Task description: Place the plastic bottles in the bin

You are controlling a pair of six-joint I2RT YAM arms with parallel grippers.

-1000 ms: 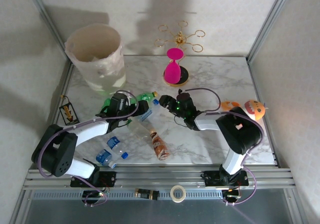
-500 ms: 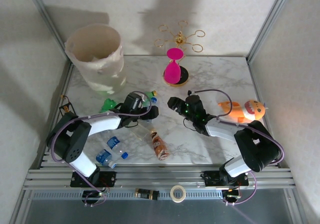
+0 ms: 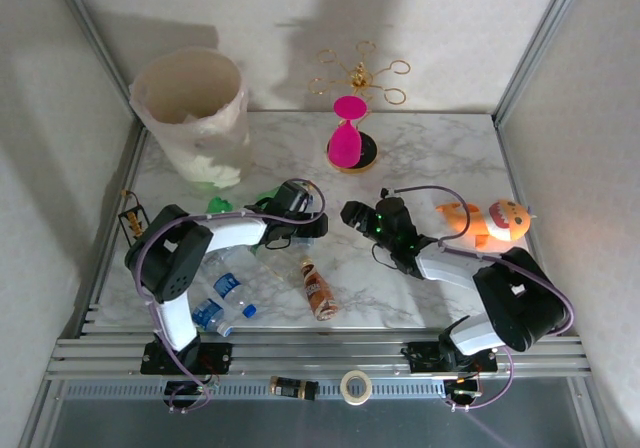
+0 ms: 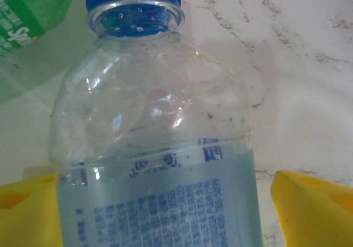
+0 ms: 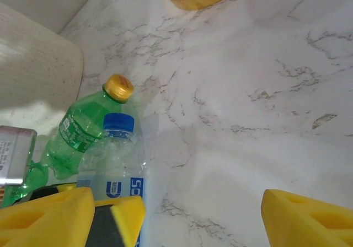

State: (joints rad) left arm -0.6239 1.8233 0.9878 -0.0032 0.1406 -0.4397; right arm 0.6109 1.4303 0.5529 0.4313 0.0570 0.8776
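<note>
Marbled tabletop (image 3: 440, 158), left half: clear blue-capped bottle (image 4: 154, 148) lies flat between my left jaws, spread astride its label, not yet pinching, long axis pointing cap-first away from that wrist; right jaws spread, empty, just beside; bin (image 3: 190, 108) at far-left corner.

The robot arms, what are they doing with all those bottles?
They are tidying plastic bottles into the bin. The left gripper has its open yellow fingers either side of a clear blue-capped bottle lying on the marble table, not squeezed yet. The right gripper hangs open beside it, holding nothing. A green bottle, a brown bottle and other clear bottles wait on the table.
</note>
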